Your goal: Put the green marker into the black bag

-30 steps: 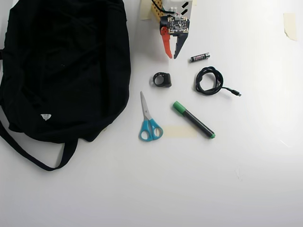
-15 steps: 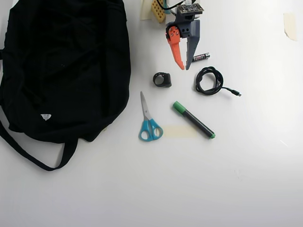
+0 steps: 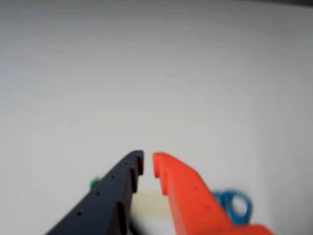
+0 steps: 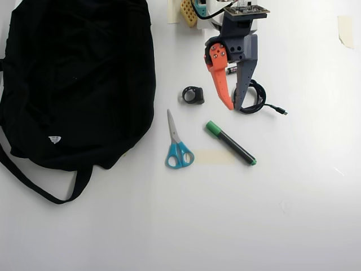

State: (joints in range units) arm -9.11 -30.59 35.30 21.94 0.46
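On the white bench (image 4: 293, 214), seen from overhead, the green marker (image 4: 230, 143) lies flat just at six o'clock of the jaws (image 4: 233, 107), apart from them and untouched. The jaws, one orange and one dark grey, stand slightly parted with only a narrow gap at the tips, pinching nothing; the wrist view shows the same slim gap (image 3: 147, 165). The marker has a black barrel, a bright green cap at its ten o'clock end and a small green tip at its four o'clock end. Its barrel crosses the edge of a pale tape patch (image 4: 213, 157). Blue-handled scissors (image 4: 177, 144) lie at nine o'clock of the marker. The black bag (image 4: 73, 79) sits well apart, further toward nine o'clock, its straps trailing toward seven o'clock.
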